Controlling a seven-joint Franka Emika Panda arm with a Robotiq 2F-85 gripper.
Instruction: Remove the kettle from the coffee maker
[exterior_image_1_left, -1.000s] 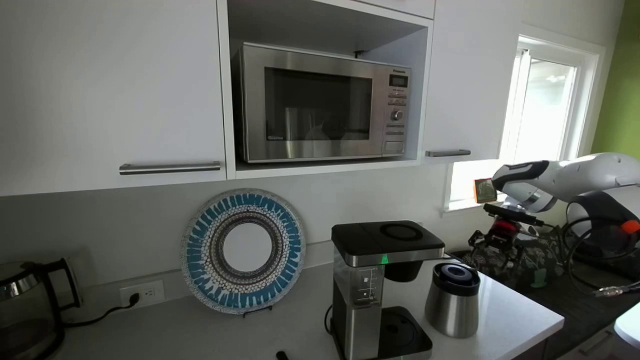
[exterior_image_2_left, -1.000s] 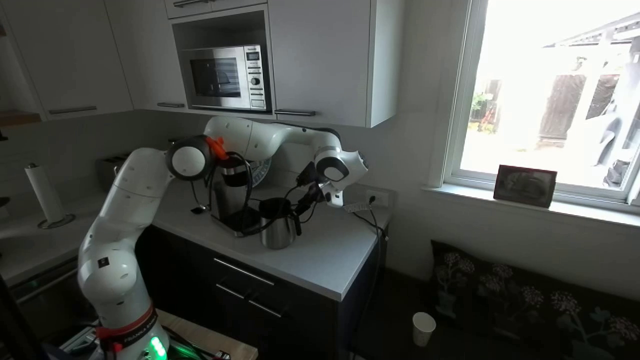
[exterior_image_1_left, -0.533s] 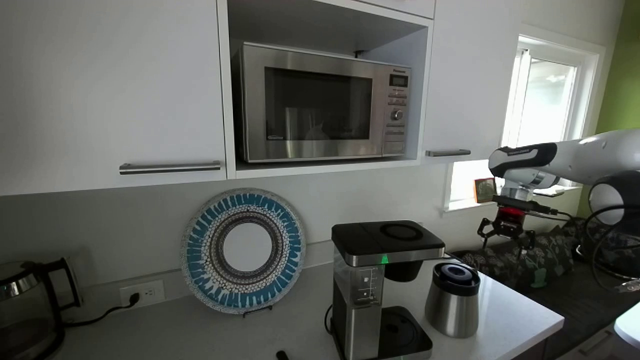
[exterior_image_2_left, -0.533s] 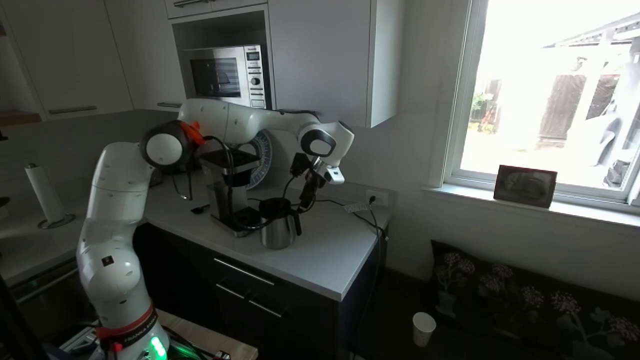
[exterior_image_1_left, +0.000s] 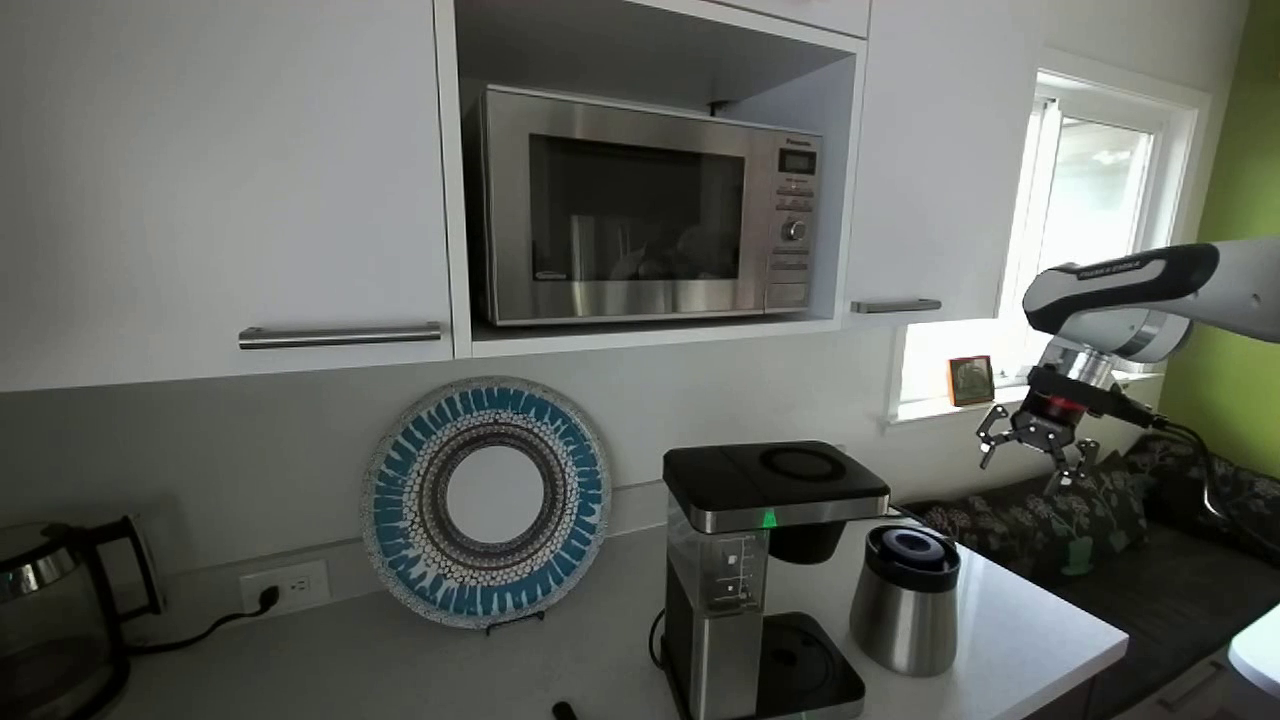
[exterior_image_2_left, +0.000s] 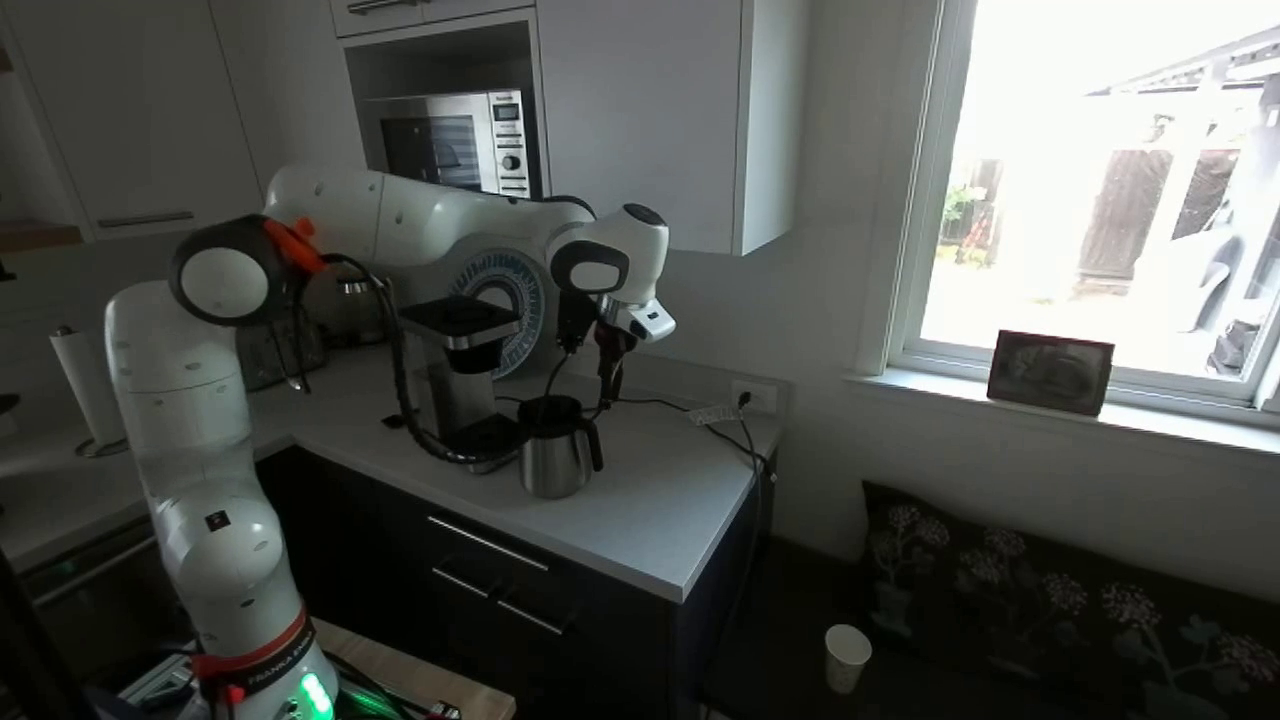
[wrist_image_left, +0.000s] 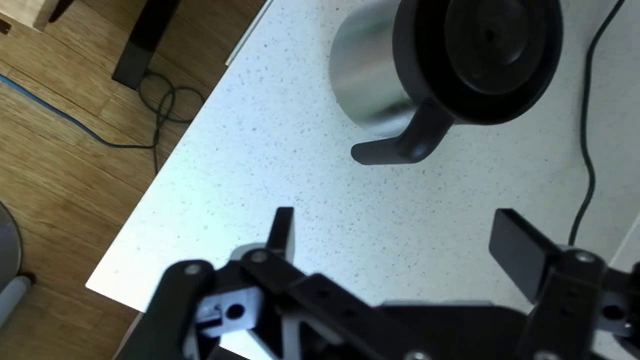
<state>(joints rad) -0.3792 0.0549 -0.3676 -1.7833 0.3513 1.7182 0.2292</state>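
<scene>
End effector (wrist_image_left: 400, 235): jaws spread, empty; low drift may strike the handle (wrist_image_left: 417, 137).
Kettle (wrist_image_left: 425, 65): upright on the table (wrist_image_left: 240, 175), near its front edge; a knock could tip it.
Coffee maker (exterior_image_1_left: 730, 600): kettle off its base; farther from the front corner; slack arm cable (exterior_image_2_left: 397, 370) could snag its top.

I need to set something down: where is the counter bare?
The counter is bare between the steel carafe and the outer corner, though the open claw seems to hang above; also in front of the patterned disc. It's crowded between carafe and coffee maker, and along the wall, where a cord runs.
</scene>
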